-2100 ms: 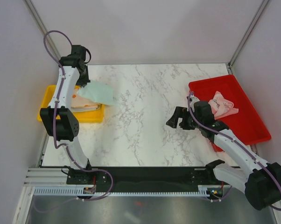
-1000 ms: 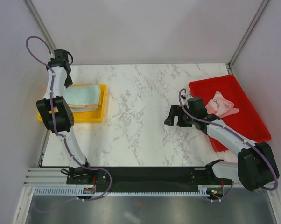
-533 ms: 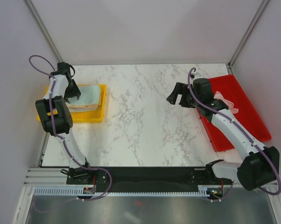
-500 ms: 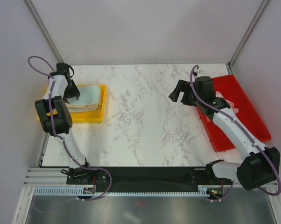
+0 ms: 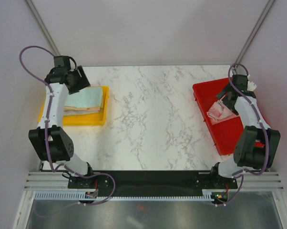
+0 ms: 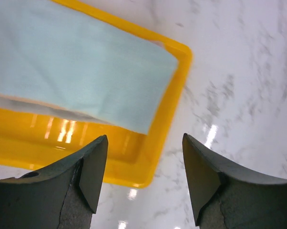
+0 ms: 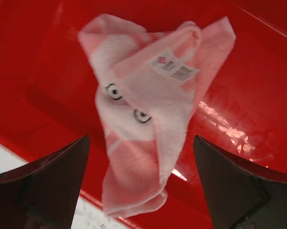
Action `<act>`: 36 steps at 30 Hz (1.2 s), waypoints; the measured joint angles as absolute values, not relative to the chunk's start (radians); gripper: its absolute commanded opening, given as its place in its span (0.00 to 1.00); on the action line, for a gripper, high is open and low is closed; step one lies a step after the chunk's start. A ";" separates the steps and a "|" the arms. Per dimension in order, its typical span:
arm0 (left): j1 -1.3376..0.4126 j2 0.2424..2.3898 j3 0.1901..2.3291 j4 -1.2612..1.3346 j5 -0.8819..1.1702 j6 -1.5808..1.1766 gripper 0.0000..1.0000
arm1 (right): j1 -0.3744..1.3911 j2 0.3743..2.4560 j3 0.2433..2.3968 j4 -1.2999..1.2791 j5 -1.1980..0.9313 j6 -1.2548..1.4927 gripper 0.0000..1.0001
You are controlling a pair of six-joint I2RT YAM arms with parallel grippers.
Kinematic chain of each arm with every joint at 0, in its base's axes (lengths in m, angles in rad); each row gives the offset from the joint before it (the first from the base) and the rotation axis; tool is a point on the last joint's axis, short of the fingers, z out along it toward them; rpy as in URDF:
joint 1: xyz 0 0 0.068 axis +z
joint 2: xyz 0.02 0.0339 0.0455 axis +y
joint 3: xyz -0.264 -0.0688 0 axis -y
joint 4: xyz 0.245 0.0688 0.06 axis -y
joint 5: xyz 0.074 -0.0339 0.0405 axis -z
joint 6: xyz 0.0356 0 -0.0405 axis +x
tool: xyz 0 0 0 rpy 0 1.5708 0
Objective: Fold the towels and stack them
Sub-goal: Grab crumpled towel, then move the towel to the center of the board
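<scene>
Right arm (image 5: 252, 113) has swung from tabletop (image 5: 153, 119) middle to red bin (image 7: 277, 86), right edge; right end effector (image 7: 141, 191) spread wide, empty, over crumpled pink towel (image 7: 143, 119); left end effector (image 6: 143, 176) released above mint towel (image 6: 76, 71) topping stack (image 5: 81, 109), yellow tray (image 6: 168, 114), left edge; step: fetching pink towel; next, likely: descend, pinch, lift out.

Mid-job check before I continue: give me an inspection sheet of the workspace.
Surface: white marble table.
Job's things: mint towel folded atop stack in yellow tray; pink towel crumpled in red tray.
Clutter: nothing seen.
Grippers: left jaws open over yellow tray's corner, holding nothing; right jaws open above pink towel, not gripping.
Cables: purple cables looped along both arms.
Surroundings: pale walls, metal posts.
</scene>
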State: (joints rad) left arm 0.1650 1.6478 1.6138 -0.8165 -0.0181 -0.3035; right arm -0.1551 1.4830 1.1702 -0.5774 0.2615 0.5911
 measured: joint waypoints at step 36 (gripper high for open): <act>-0.196 1.389 1.132 -0.574 0.375 -0.402 0.69 | 0.693 1.475 0.934 -0.434 -0.125 0.488 0.16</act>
State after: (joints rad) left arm -0.1959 1.3891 1.1324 -0.5735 0.3752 -0.4023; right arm 0.6926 1.4754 0.9337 -0.4335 -0.1246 0.4877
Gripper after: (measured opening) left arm 0.688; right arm 0.104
